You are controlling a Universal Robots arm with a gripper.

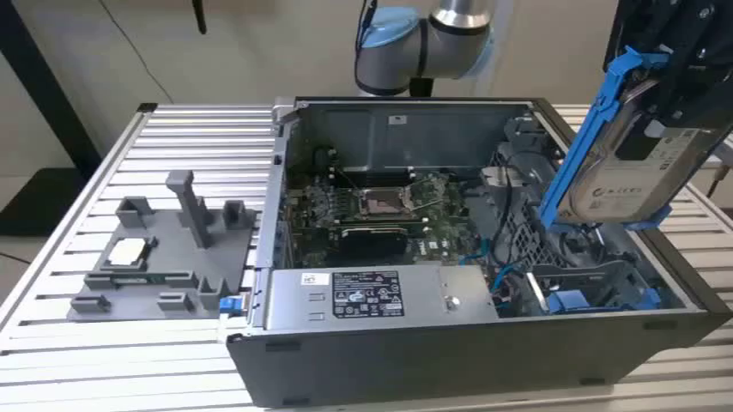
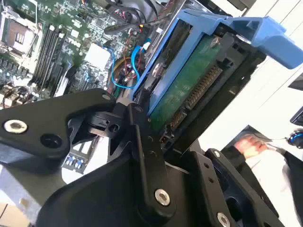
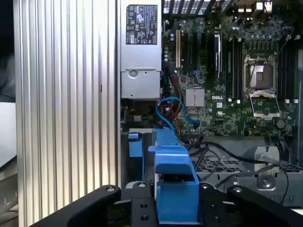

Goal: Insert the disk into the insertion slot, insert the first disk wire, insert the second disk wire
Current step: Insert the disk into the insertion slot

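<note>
A: What is the hand (image 1: 670, 94) doing?
B: It is closed on the disk (image 1: 624, 167) and holds it upright in the air, above the insertion slot (image 1: 590, 275) of the open computer case (image 1: 458, 360).
A: How far is the task?
B: I think only the pick-up is done. The disk is not in the slot yet, and both wires remain.

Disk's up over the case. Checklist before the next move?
1. Grip: ok. Gripper shut on the disk.
2. Disk clear of the case: ok, it hangs above it.
3. Disk seated in the slot: not ok, not yet in.
4. Slot free: cannot tell; blue plastic shows inside it.
5. Blue wires off the path: cannot tell; they loop near the slot.
</note>
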